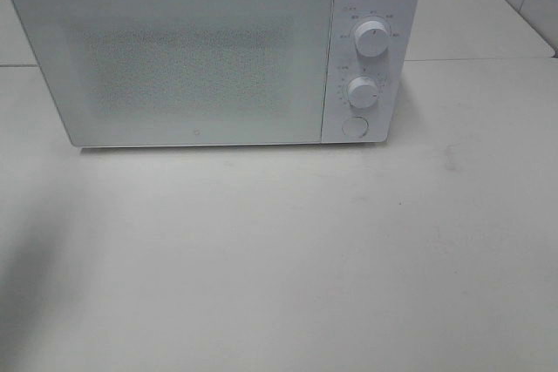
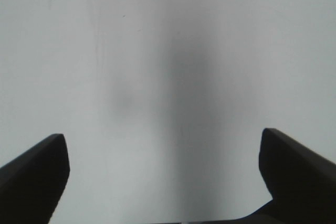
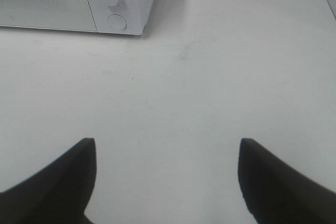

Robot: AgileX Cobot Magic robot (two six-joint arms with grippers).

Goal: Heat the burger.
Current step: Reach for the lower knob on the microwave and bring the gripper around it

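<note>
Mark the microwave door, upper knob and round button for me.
Door [image 1: 174, 58]: high view, panel centre.
Upper knob [image 1: 373, 41]: high view, its face.
Button [image 1: 354, 125]: high view, its centre.

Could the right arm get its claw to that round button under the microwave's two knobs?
Probably yes: the open right claw faces the button across the table, with nothing seen between them. How far the arm stretches I cannot tell.

Smooth white plastic microwave [image 1: 200, 58], matt table [image 1: 279, 259]
</note>
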